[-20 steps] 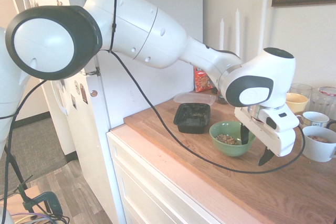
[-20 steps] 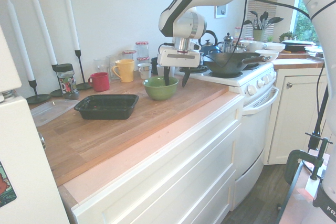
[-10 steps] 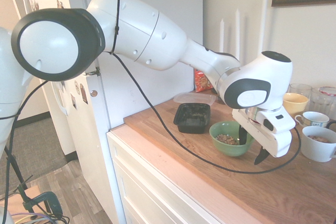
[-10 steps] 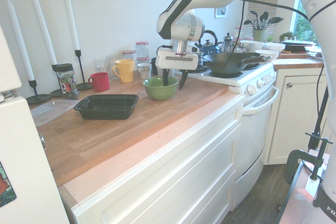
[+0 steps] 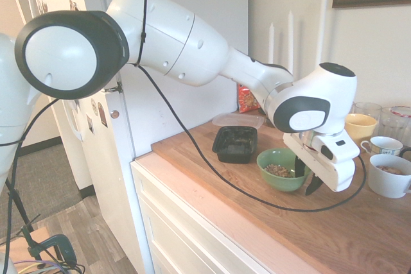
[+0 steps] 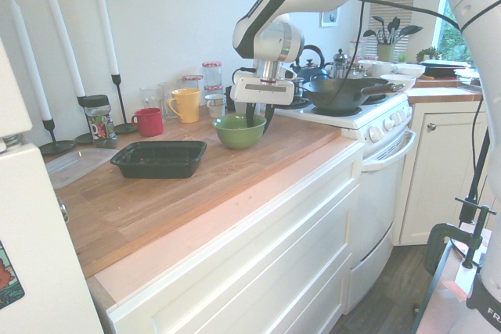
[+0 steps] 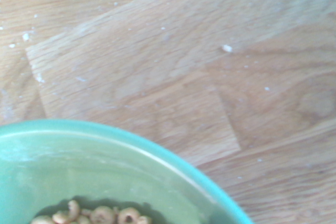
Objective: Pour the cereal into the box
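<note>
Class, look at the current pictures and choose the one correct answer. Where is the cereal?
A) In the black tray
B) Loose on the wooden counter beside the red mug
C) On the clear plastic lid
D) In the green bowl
D, because the light brown cereal shows inside the green bowl, and the wrist view also shows ring-shaped pieces within its rim.

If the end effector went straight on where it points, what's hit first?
Likely the green bowl: the end effector has one fingertip inside its wall. The other heads for the wooden countertop; depth unclear, so order is a guess.
</note>
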Motion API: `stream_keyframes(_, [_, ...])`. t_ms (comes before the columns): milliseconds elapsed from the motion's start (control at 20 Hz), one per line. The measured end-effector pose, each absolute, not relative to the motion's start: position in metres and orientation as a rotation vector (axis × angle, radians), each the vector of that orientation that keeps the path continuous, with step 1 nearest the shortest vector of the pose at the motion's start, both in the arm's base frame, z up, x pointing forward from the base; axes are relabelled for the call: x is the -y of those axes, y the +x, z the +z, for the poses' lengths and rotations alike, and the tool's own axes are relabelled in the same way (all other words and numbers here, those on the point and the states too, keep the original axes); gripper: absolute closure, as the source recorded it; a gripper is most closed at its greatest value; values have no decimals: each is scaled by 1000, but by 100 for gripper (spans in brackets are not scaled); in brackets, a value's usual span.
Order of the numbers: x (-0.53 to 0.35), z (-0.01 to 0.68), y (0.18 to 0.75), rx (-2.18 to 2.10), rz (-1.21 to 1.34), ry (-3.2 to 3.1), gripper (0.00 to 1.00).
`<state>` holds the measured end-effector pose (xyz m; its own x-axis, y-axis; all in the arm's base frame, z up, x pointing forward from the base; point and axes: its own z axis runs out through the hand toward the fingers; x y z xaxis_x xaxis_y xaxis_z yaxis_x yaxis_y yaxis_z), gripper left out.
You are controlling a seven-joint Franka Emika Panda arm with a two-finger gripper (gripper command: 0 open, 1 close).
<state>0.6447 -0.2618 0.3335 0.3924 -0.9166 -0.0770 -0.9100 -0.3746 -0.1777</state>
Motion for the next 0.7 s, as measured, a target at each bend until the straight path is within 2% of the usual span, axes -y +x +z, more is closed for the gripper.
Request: stream_keyframes(700, [249,339,653,-1601,-57,-2476,100])
